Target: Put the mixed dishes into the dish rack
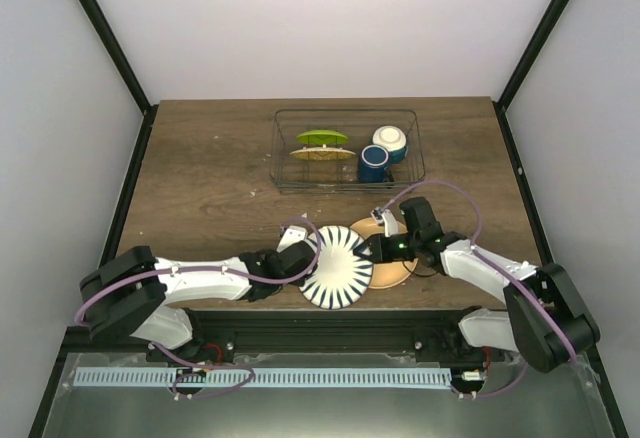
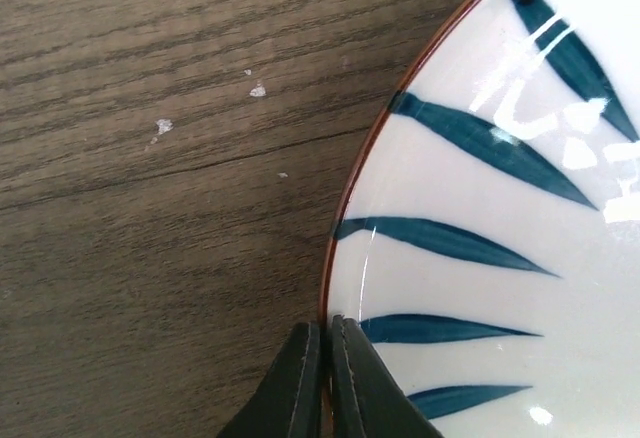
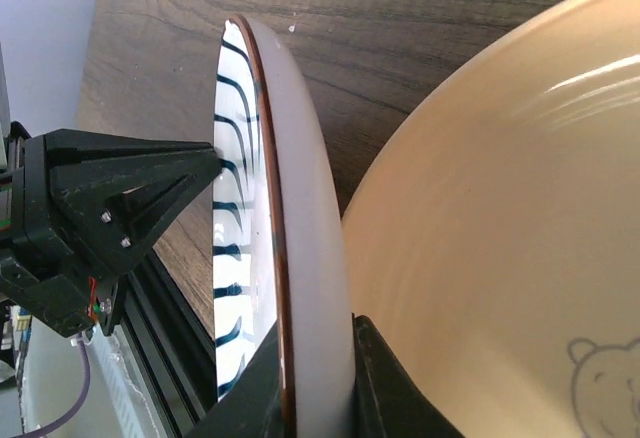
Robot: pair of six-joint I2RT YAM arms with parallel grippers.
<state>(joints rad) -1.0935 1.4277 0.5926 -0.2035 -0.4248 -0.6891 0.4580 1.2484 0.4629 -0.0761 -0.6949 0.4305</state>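
The white plate with dark-blue stripes (image 1: pixel 335 266) is tilted on edge near the table's front, gripped from both sides. My left gripper (image 2: pixel 325 326) is shut on its left rim, the striped face (image 2: pixel 500 218) filling the view's right. On the opposite rim my right gripper (image 3: pixel 312 333) is shut, one finger on the striped face and one on the white underside (image 3: pixel 300 208). The dish rack (image 1: pixel 283 148) at the back holds the lime-green plate (image 1: pixel 322 139), the white bowl (image 1: pixel 390 141) and the dark blue mug (image 1: pixel 372 164).
A tan plate (image 1: pixel 395 270) with a small bear drawing (image 3: pixel 600 378) lies flat on the table under and right of the striped plate. The left gripper's black body (image 3: pixel 120 198) shows beyond the plate. The table's front edge (image 1: pixel 330 310) is close behind.
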